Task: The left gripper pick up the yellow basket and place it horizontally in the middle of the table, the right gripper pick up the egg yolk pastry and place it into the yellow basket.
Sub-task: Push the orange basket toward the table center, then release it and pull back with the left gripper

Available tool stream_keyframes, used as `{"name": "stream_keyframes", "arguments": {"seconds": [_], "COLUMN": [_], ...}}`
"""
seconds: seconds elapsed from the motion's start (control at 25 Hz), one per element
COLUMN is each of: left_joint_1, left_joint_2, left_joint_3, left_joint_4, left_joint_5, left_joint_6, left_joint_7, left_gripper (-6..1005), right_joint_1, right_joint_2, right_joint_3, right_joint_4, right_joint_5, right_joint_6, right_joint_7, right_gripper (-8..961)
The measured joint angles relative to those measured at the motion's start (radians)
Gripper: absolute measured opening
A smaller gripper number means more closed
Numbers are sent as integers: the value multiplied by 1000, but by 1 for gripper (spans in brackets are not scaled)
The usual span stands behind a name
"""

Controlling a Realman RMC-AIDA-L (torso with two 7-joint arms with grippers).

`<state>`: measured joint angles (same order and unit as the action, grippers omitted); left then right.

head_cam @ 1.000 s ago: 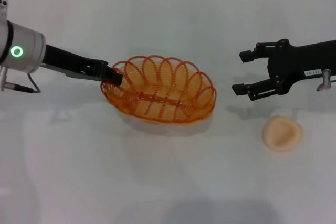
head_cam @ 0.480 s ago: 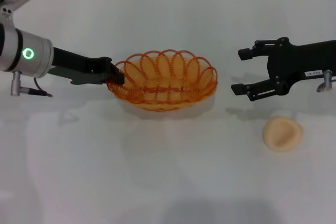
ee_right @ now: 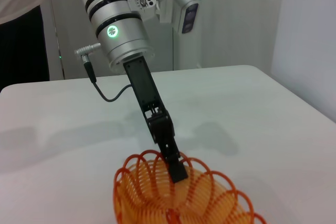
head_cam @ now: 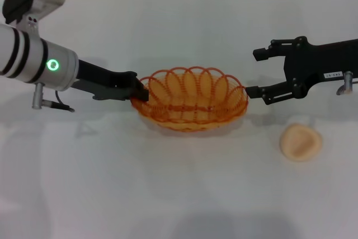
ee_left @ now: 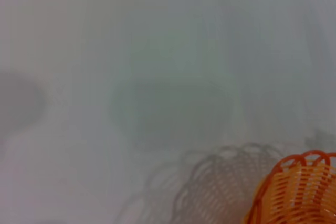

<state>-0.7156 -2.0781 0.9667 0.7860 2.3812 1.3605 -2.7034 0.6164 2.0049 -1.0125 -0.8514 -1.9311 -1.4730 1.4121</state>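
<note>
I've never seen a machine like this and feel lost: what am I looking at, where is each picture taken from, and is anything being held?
This is a two-armed robot at a white table. One picture looks down from its head; two come from cameras on its wrists. The left hand, a black two-fingered claw, grips the rim of an oval orange wire basket and holds it above the table. The right hand, a black claw with a white label, hangs open beside the basket. A small round peach-cream pastry lies untouched on the table.

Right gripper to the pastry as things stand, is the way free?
Probably yes. The right gripper hangs open, the egg yolk pastry lies uncovered on the table nearby, and the orange basket sits clear of that path.
</note>
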Motion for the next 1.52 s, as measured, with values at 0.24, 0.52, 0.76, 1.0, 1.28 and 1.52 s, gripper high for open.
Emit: {"name": "stream_keyframes", "arguments": {"seconds": [0.24,0.52,0.76,1.0,1.28,1.52], "left_joint_1": [-10,-30,-31,-32,-31,-1], "left_joint_2": [-4,-2,3,1,3,58], "left_joint_3": [58,81,80,81,82,74], "left_joint_4": [-25,-64,-59,-64,-60,-5], "left_joint_5": [-38,-62,-100,-100,-98,-98], "left_joint_6": [-23,-29,-22,-19,-8,10], "left_joint_7": [-23,-24,-25,-26,-29,-6], "left_gripper": [78,79,107,192,527,718], "right_joint_1": [-2,1,-5,-7,-15,-17], "right_joint_2": [1,2,2,2,2,2], "right_joint_3": [-1,-3,-1,-1,0,13], "right_joint_4": [-1,-2,0,1,0,0], "right_joint_5": [0,0,0,0,0,0], "right_joint_6": [3,8,9,10,10,1], "right_joint_7": [0,-3,-5,-5,-5,8], "right_gripper": [846,841,837,832,828,823]}}
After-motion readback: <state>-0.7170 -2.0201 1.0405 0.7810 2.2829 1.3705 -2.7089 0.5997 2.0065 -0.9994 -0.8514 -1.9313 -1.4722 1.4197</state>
